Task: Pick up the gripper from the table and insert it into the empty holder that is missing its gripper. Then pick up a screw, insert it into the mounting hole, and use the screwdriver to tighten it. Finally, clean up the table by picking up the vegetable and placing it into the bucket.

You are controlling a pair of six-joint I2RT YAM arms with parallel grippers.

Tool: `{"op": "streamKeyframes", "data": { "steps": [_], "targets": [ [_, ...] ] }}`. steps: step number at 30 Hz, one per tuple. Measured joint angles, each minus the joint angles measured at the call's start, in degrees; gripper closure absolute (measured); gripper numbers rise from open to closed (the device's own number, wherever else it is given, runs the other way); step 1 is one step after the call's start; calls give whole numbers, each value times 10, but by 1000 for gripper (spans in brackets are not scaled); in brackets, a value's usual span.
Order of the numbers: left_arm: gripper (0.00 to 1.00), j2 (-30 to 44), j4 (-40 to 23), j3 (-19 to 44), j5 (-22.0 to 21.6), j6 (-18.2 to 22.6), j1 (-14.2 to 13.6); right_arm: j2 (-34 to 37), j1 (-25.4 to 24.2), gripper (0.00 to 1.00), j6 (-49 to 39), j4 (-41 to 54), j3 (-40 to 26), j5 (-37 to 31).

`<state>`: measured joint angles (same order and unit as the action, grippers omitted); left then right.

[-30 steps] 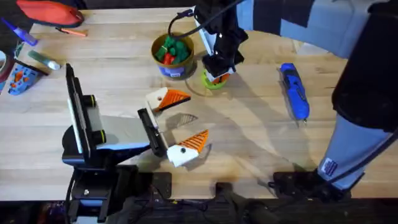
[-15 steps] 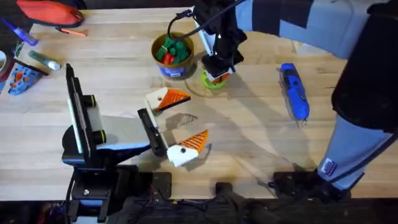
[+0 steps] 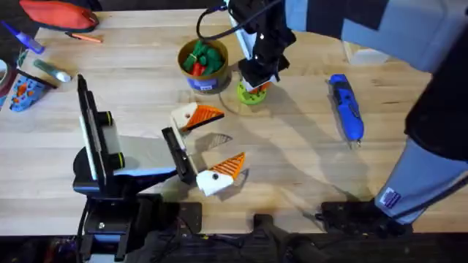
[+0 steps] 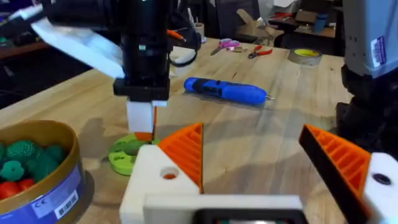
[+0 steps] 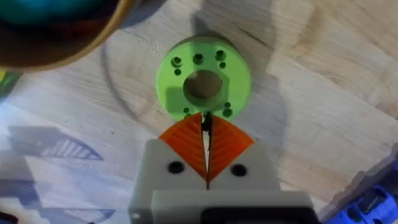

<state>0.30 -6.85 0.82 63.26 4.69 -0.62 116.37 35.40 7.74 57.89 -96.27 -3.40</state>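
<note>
While the right arm's fingers (image 5: pixel 207 144) press nearly together over the green disc (image 5: pixel 203 85), a dark sliver, perhaps a screw (image 5: pixel 206 124), sits between them.

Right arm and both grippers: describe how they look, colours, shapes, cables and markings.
The right arm has dark segments with pale blue-grey covers, a small label low on it, and a black cable looping near its wrist. The right gripper has white blocky fingers with orange ribbed wedge pads and dark screw holes. The left gripper has the same white blocks and orange ribbed wedges.
</note>
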Motion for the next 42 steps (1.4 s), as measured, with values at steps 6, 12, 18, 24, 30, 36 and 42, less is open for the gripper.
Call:
{"op": "streamKeyframes", "data": {
  "steps": [6,12,18,24,30,36,42],
  "targets": [
    [15,0,0,0,0,0,0,-4,0,996,0,2,0,0],
    [14,0,0,0,0,0,0,-30,-1,996,0,3,2,0],
    [15,0,0,0,0,0,0,-91,-7,996,0,6,2,0],
    [15,0,0,0,0,0,0,-194,-12,996,0,56,2,0],
    [15,0,0,0,0,0,0,-231,-12,996,0,81,2,2],
    [15,0,0,0,0,0,0,-241,-11,996,-11,112,1,18],
    [14,0,0,0,0,0,0,-241,8,996,-31,124,-30,45]
  ]
}}
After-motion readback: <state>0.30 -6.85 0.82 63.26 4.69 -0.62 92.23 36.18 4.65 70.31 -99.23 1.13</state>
